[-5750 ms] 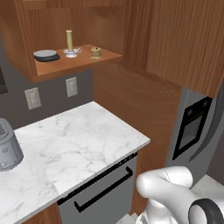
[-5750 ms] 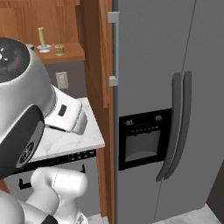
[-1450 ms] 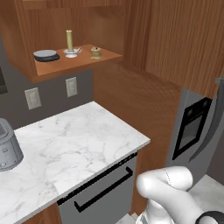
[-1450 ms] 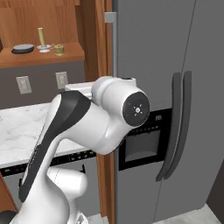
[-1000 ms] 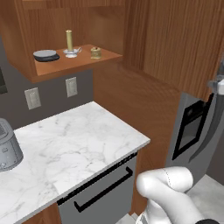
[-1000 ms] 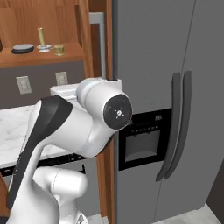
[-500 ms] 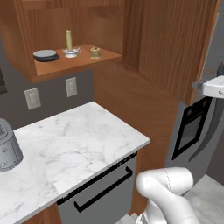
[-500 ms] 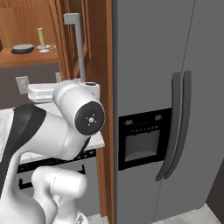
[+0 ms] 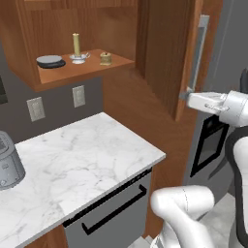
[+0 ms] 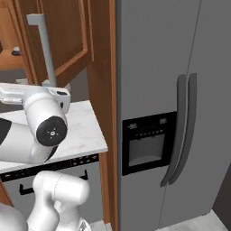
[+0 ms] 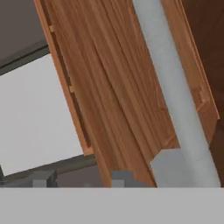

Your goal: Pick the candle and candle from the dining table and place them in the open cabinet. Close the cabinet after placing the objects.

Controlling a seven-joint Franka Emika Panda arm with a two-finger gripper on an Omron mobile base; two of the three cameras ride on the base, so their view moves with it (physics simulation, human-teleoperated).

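Both candles stand on the shelf of the cabinet (image 9: 82,70): the slim tan stick candle (image 9: 76,44) on its silver dish base, and the short golden candle (image 9: 105,58) to its right. The cabinet door (image 9: 167,53) hangs partly swung in, its silver bar handle (image 9: 197,53) facing me. My gripper (image 9: 187,96) is open and sits against the door at the handle's lower end. The hand view shows the door (image 11: 118,87) and the handle (image 11: 173,100) close up, just past my gripper (image 11: 81,178). The dining table is out of view.
A flat dark grey dish (image 9: 50,61) lies left of the candles. Below is a marble counter (image 9: 82,164) with a dishwasher front (image 9: 109,213) and a grey appliance (image 9: 7,167) at the left. A grey fridge (image 10: 171,99) stands to the right.
The cabinet door has swung away from the fridge toward the cabinet. My arm has moved with it, and the jaws are open.
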